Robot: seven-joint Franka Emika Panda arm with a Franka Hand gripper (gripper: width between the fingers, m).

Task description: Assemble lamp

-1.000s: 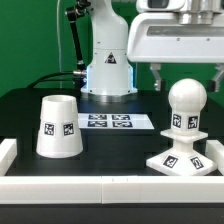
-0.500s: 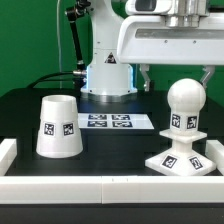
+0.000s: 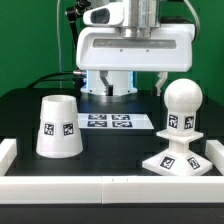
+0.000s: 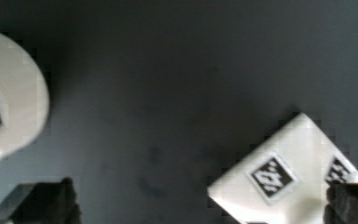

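The white tapered shade stands mouth-down at the exterior view's left. The round bulb sits on the stem of the flat square base at the exterior view's right. Both carry black-and-white tags. My gripper hangs above the table between them, in front of the marker board, open and empty. In the wrist view the gripper shows dark fingertips wide apart over bare dark table, with the shade at one edge and a tagged corner of the base near the other finger.
The marker board lies flat on the black table in the middle. A low white wall runs along the front and a white block stands at the left edge. The arm's white pedestal stands behind.
The gripper has moved toward the exterior view's left, from above the bulb to over the middle of the table. The shade has not moved; the bulb and base have shifted slightly left.
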